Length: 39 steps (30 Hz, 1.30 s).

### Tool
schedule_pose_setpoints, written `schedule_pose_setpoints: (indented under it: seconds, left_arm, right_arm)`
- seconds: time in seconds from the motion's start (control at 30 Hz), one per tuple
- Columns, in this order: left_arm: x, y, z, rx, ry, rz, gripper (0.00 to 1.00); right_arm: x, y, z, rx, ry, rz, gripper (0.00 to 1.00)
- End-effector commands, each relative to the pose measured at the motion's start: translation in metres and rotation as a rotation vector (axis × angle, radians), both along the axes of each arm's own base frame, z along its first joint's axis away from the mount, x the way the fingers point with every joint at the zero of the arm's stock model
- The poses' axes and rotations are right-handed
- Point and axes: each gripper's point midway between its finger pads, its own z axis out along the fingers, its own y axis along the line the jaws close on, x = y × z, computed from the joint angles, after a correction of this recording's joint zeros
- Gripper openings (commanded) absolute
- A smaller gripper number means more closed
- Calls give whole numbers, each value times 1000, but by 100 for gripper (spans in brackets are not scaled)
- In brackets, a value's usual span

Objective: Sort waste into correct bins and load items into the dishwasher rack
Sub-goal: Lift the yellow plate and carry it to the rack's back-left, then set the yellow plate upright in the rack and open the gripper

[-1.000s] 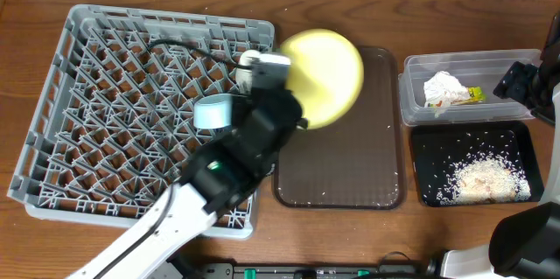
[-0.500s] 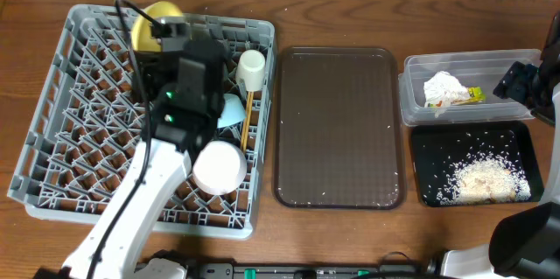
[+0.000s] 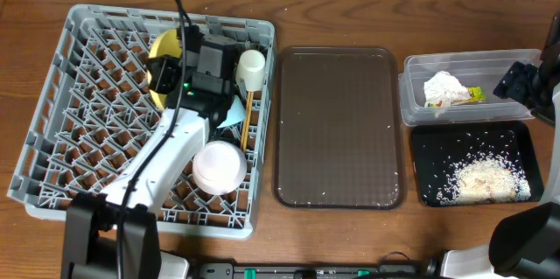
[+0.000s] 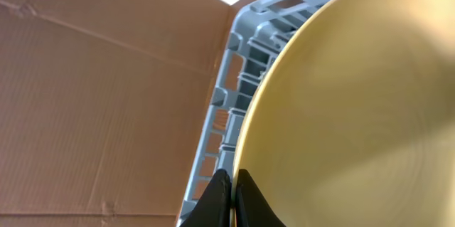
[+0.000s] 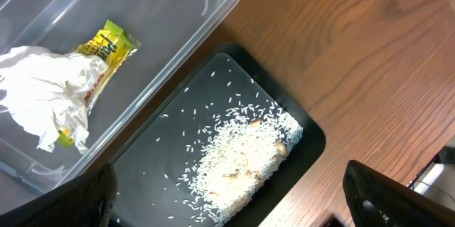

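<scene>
Nearest the robot's base, a white bowl (image 3: 219, 167) sat upside down in the near right corner of the dishwasher rack (image 3: 52, 78), w/ the left arm (image 3: 162, 161) reaching over the rack just beside it. Farther in lay the light blue bowl (image 3: 234, 115), mostly hidden under the arm, & the chopsticks (image 3: 248, 120) along the rack's right side, then the small white cup (image 3: 251, 65) at their far end. The left gripper (image 4: 233, 197) had its fingers pressed onto the rim of the yellow plate (image 3: 162, 56), pinching it; the plate stood on edge btwn the pegs in the rack's far half, left of the cup. Right of the rack, the dark brown serving tray (image 3: 339, 126) lay flat on the table (image 3: 350, 8), a few white specks on it. On the right side, the black tray (image 3: 429, 152) held the rice scraps (image 3: 481, 178), piled toward its near right. Just beyond it, touching or nearly so, the clear tub (image 3: 507, 59) held the crumpled napkin (image 3: 444, 88) w/ the snack packet (image 3: 473, 95) beside it. The right gripper (image 5: 229, 184) hung above these bins, fingers spread wide & holding nothing.
</scene>
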Motion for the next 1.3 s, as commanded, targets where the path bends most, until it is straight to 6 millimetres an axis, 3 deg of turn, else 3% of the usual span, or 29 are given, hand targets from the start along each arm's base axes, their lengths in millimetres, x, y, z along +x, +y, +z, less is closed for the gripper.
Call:
schedule_pose_setpoints:
  seconds: [0.0, 0.2, 0.33, 0.47, 0.63, 0.8, 0.87, 1.03, 1.27]
  left_arm:
    - [3, -16, 6, -3, -26, -32, 8]
    - [2, -67, 5, -60, -86, -130, 15]
    - [0, -103, -8, -137, -53, -242, 50]
    - [-3, -119, -13, -210, -72, -264, 59]
    - [-12, -137, 7, -317, -170, -283, 62]
    - [-49, -197, 0, -648, -36, -481, 62]
    - [-65, -208, -5, -806, -1, -464, 60]
    - [-91, -216, -34, -1034, 97, -307, 53]
    - [-101, -234, -79, -1058, 280, -277, 53]
  right_arm:
    - [-3, -5, 7, -14, -21, -26, 99]
    - [-3, -5, 7, -14, -21, -26, 99]
    - [-3, -5, 7, -14, -21, -26, 99]
    - [-3, -5, 7, -14, -21, -26, 99]
    - [-3, -5, 7, -14, -21, -26, 99]
    - [-3, -5, 7, -14, -21, -26, 99]
    - [-3, -5, 7, -14, -21, -26, 99]
    - [-3, -5, 7, -14, -21, -26, 99]
    - [-3, -5, 7, -14, -21, -26, 99]
